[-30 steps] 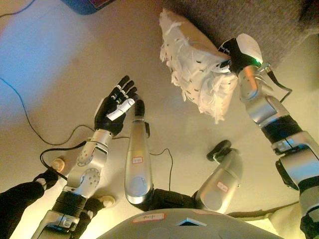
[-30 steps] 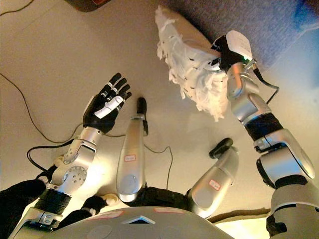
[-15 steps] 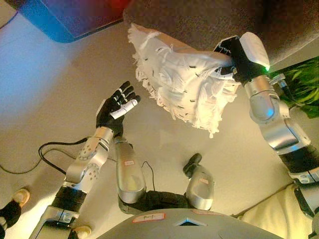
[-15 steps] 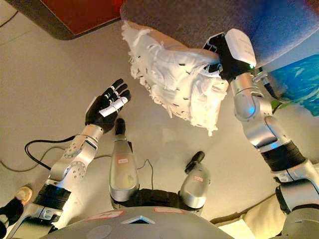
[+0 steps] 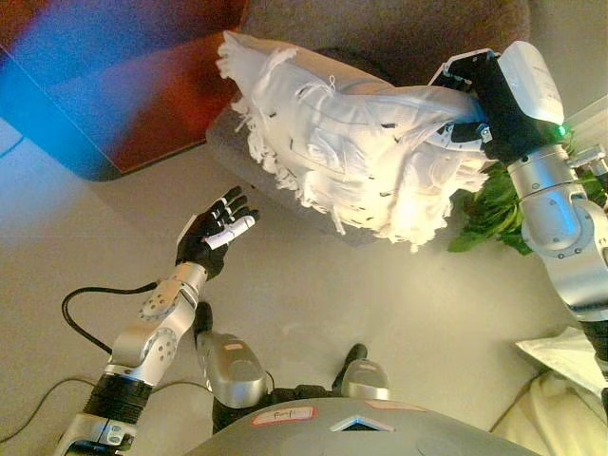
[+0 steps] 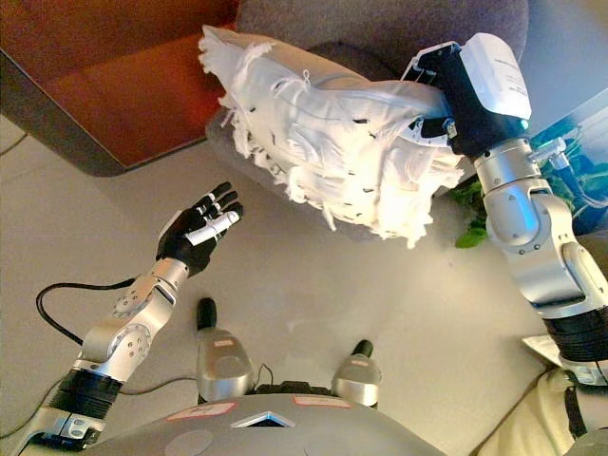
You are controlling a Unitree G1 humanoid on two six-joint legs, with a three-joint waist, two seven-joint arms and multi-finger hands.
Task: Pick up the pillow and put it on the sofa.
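In the left eye view, the right hand (image 5: 472, 106) was clenched on one end of the pillow (image 5: 351, 152), a white pillow covered in shaggy fringe with small dark flecks. The pillow hung in the air, stretching from that hand toward the view's left, its far end reaching over the front edge of the grey sofa (image 5: 399, 33). No part of it could be seen resting on the seat. The left hand (image 5: 211, 231) was raised over the beige floor (image 5: 380, 294), palm up, fingers straight and spread, holding nothing and well apart from the pillow above it. A red-brown piece of furniture (image 5: 161, 104) stood to the left of the sofa, and a green plant (image 5: 494, 214) showed below the right hand, beside the right arm.

In the right eye view, the right hand (image 6: 443, 106) gripped the same end of the pillow (image 6: 323, 138), whose fringe hung down below it. The pillow lay across the front of the sofa (image 6: 380, 28) as seen from above, in the air. The left hand (image 6: 196, 228) was open and released, low at the left, apart from the pillow. The red-brown furniture (image 6: 123, 85) filled the upper left corner, and the plant (image 6: 470, 204) showed just beside the right arm.
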